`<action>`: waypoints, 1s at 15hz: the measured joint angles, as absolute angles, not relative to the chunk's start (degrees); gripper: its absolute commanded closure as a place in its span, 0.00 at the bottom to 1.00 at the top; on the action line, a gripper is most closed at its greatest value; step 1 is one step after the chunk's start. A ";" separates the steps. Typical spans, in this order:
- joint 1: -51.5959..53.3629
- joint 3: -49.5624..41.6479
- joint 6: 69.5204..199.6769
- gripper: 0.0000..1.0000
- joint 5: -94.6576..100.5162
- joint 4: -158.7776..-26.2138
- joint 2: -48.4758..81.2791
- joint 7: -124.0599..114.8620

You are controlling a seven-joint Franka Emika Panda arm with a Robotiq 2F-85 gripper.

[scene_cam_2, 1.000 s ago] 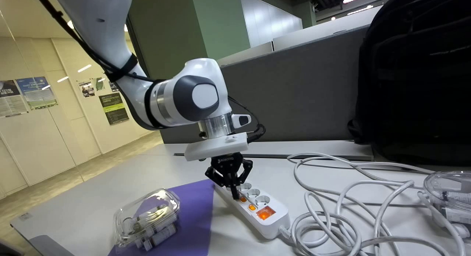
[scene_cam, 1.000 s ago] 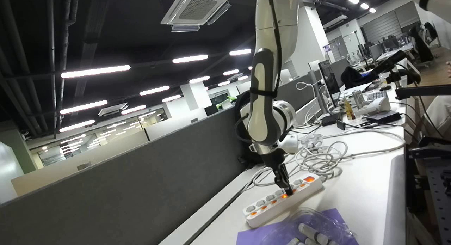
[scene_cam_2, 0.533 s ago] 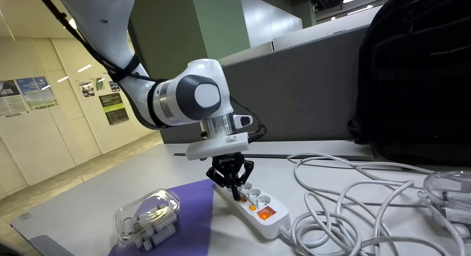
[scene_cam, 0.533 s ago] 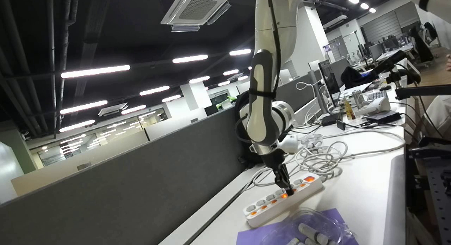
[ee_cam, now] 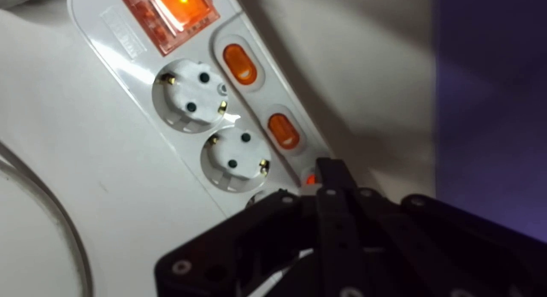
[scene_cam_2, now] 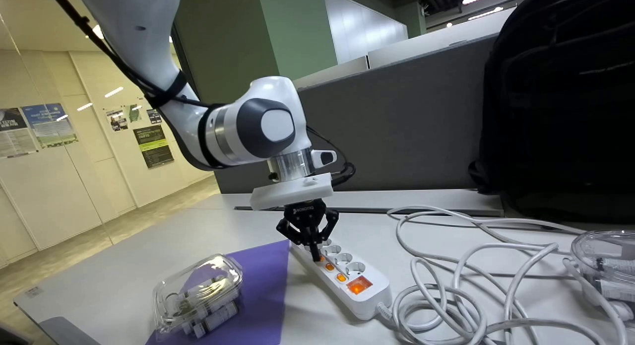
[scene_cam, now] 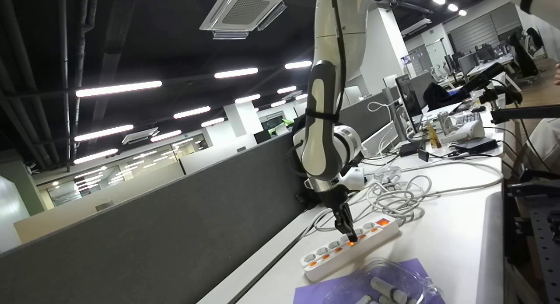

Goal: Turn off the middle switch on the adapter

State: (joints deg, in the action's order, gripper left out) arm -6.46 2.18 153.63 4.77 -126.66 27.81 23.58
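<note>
The adapter is a white power strip lying on the desk, in both exterior views and the wrist view. It has a large lit main switch at the cable end and a row of small orange switches. The two small switches nearest it look dim. A brightly lit switch near the row's middle is partly hidden by my fingertips in the wrist view. My gripper is shut and empty, pointing down at this lit switch. I cannot tell if it touches.
A clear plastic box of small bottles stands on a purple sheet beside the strip. Coiled white cables lie off its cable end. A grey partition runs along the desk's back. A black backpack stands there.
My gripper has moved along the strip away from the main switch, from beside the lit switch to over it. The strip has shifted very slightly the same way.
</note>
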 measured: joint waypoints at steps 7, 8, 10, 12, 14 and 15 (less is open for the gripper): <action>-6.46 2.51 154.48 1.00 4.72 -126.12 27.81 23.58; -6.46 2.49 154.48 1.00 4.72 -126.05 27.81 23.58; -6.46 2.42 154.48 1.00 4.74 -126.01 27.84 23.58; -6.46 2.39 154.47 1.00 4.74 -126.01 27.95 23.57; -6.46 2.33 154.47 1.00 4.78 -126.01 28.08 23.57; -6.46 2.26 154.47 1.00 4.79 -126.01 28.17 23.56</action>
State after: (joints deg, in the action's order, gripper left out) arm -6.46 2.26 154.47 4.79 -126.01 28.17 23.56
